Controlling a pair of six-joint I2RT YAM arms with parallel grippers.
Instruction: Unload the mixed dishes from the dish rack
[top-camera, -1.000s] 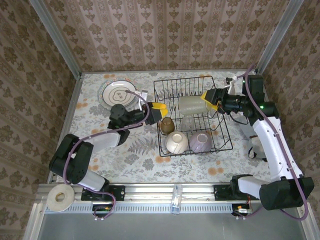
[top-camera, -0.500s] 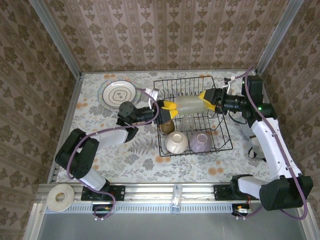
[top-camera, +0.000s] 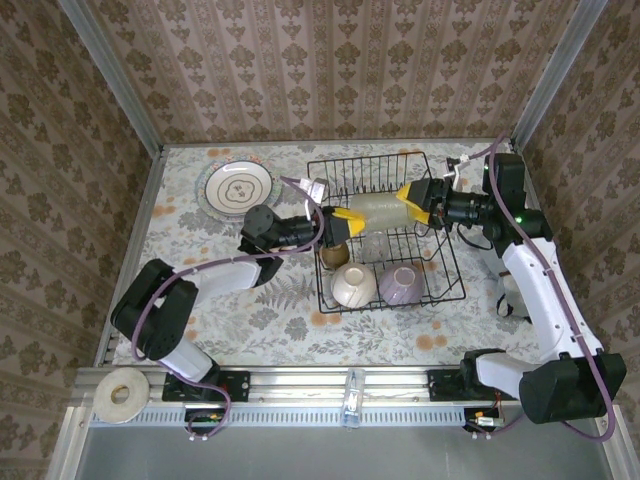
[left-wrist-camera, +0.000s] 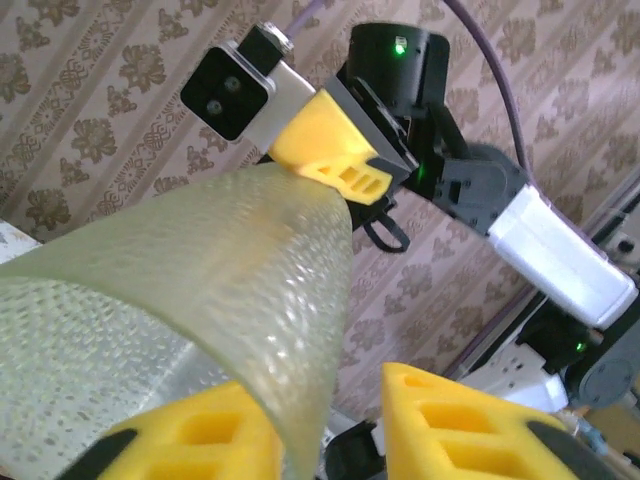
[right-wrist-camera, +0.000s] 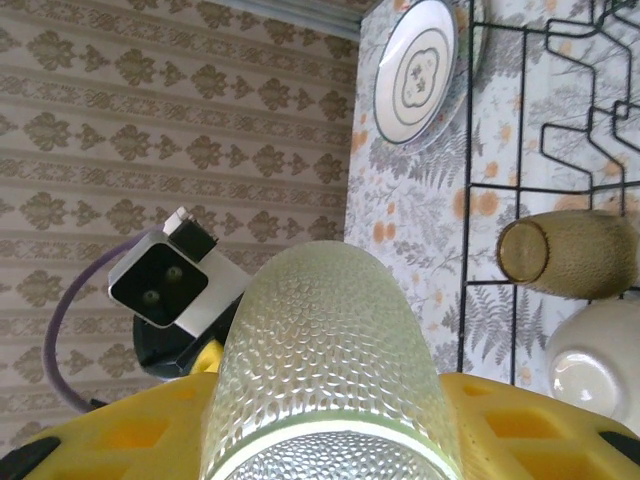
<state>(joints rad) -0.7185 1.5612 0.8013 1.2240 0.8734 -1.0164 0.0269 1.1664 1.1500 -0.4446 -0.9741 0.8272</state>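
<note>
Pale-green cup (top-camera: 378, 208) lies between left end effector (top-camera: 342, 222) and right end effector (top-camera: 412, 203).

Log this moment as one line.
right gripper: shut on pale-green dimpled cup | left gripper: astride cup rim | black wire dish rack: below cup

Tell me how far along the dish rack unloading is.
Looks done: two stacked patterned plates lie on the table. In hand: the pale-green pebbled cup, gripped by the right gripper above the black wire rack, left gripper closing on its other end. Remaining: amber-brown cup, clear glass, cream bowl and lilac bowl sit in the rack.
</note>
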